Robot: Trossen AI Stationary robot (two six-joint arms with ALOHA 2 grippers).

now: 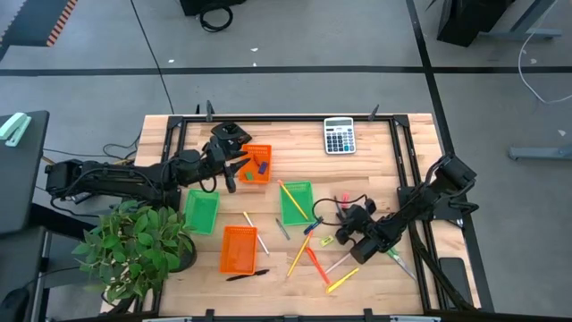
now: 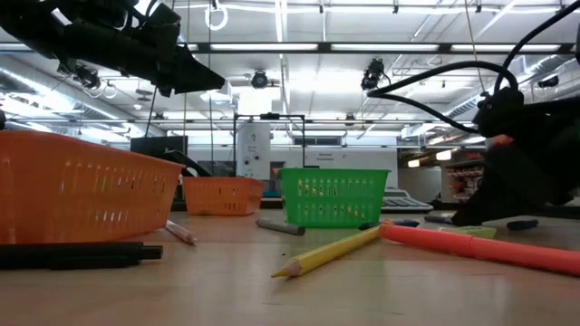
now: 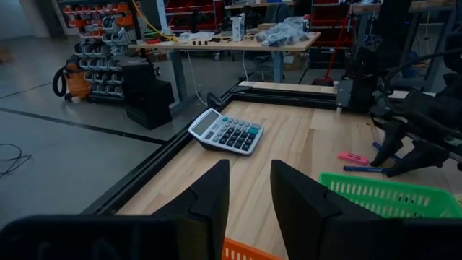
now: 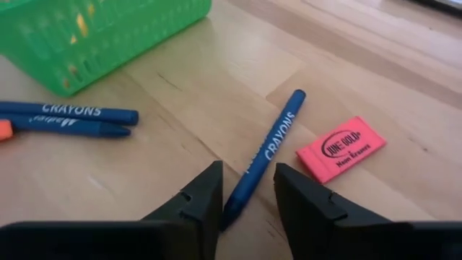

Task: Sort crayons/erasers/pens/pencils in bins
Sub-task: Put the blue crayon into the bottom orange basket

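currently the right gripper [image 4: 242, 189] is being held low over the table [image 1: 375, 170], right of the middle, its fingers [image 4: 193, 198] parted narrowly on either side of the near tip of a blue crayon [image 4: 267, 155]; the crayon is lying flat on the wood and is not being gripped. a pink eraser [image 4: 341, 149] is lying just beside that crayon, apart from it, and two more blue crayons [image 4: 68, 118] are lying side by side near a green bin [image 4: 94, 32].

the left gripper [image 1: 234, 166] is being held above the far orange bin [image 1: 257, 164], which is holding a few small pieces. its fingers [image 3: 209, 198] are parted narrowly with nothing seen between them.

a second green bin [image 1: 202, 212] and a near orange bin [image 1: 239, 249] are standing on the left half. yellow pencils [image 1: 299, 255], an orange stick [image 1: 316, 266] and a dark pen [image 1: 248, 275] are lying scattered on the near part of the table. a calculator [image 1: 339, 135] is lying at the far edge.
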